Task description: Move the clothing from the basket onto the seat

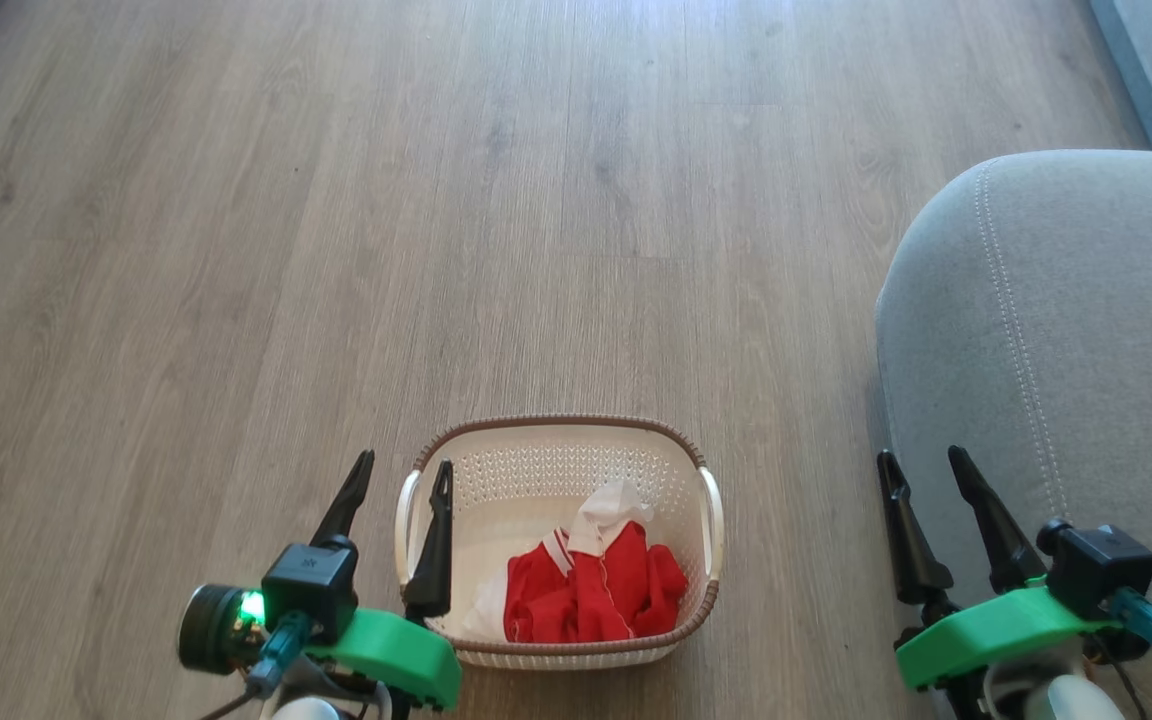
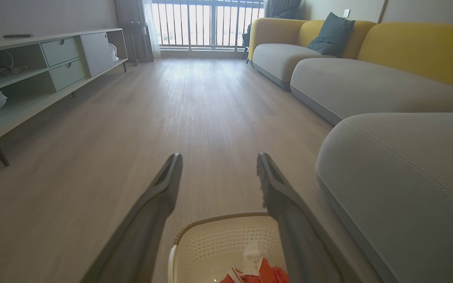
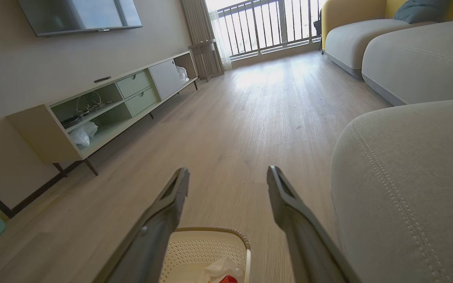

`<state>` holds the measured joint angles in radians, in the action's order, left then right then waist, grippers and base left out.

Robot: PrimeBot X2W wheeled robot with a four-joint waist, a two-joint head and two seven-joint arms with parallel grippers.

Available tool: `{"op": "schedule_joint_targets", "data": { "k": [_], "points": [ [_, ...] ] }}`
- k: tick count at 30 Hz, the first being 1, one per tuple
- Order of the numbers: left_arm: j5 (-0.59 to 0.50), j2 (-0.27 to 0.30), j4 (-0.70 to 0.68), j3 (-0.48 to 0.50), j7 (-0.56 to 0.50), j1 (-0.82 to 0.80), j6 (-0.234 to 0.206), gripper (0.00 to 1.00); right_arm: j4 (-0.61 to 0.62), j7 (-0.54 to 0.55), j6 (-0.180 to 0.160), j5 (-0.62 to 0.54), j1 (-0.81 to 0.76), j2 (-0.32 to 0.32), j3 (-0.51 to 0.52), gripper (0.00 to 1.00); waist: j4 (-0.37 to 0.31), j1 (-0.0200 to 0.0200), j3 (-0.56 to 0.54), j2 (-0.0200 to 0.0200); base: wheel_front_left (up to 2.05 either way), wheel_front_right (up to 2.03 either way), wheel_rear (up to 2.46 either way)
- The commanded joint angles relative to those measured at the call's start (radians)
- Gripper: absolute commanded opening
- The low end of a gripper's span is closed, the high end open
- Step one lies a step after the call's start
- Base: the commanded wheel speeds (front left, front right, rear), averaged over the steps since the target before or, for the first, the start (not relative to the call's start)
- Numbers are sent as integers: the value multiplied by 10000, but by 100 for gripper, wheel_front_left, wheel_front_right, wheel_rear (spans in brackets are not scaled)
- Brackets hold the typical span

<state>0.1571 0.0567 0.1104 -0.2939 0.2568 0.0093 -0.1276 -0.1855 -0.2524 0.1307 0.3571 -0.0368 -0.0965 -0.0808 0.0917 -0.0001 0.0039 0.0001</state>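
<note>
Head view: left fingers (image 1: 433,550) wide apart, empty, basket (image 1: 536,470) holding clothing (image 1: 596,590) to their right; right fingers (image 1: 984,520) likewise, beside seat (image 1: 1086,350)

- Pale wood-plank floor (image 1: 336,250).
- Standing on it: cream basket (image 1: 536,470), near and left of the grey seat (image 1: 1086,350).
- Low cabinet (image 3: 104,114) on thin legs by the wall.
</note>
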Motion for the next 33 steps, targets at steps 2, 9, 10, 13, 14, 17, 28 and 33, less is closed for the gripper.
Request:
{"op": "schedule_joint_targets", "data": {
  "k": [2, 9, 10, 13, 14, 17, 28, 33],
  "points": [
    [-18, -64, -295, 241, 49, -211, -77, 100, 275, -93, 0, -154, 220, -3, -150, 100, 4, 1, 1, -1, 0, 0, 0],
    [40, -64, -302, 223, 49, -249, -75, 100, 264, -93, 0, -237, 271, -62, -187, 100, -34, 1, -24, -1, 0, 0, 0],
    [44, -64, -299, 218, 49, -248, -68, 100, 265, -93, 0, -241, 277, -65, -189, 100, -44, 1, -28, -1, 0, 0, 0],
    [58, -64, -284, 203, 49, -233, -47, 100, 268, -93, 0, -245, 286, -74, -203, 100, -72, 1, -42, -1, 0, 0, 0],
    [63, -64, -276, 201, 49, -227, -42, 100, 271, -93, 0, -249, 287, -80, -211, 100, -81, 1, -45, -1, 0, 0, 0],
    [73, -64, -250, 194, 49, -199, -24, 100, 297, -93, 0, -128, 285, -59, -251, 100, -110, 1, -60, -1, 0, 0, 0],
    [114, -64, -203, 119, 49, -198, 2, 100, 207, -93, 0, -18, 294, -223, -426, 100, -127, 1, -40, -1, 0, 0, 0],
    [147, -64, -181, 67, 49, -195, 14, 100, 199, -93, 0, -6, 271, -239, -358, 100, -76, 1, -48, -1, 0, 0, 0]
  ]
}}
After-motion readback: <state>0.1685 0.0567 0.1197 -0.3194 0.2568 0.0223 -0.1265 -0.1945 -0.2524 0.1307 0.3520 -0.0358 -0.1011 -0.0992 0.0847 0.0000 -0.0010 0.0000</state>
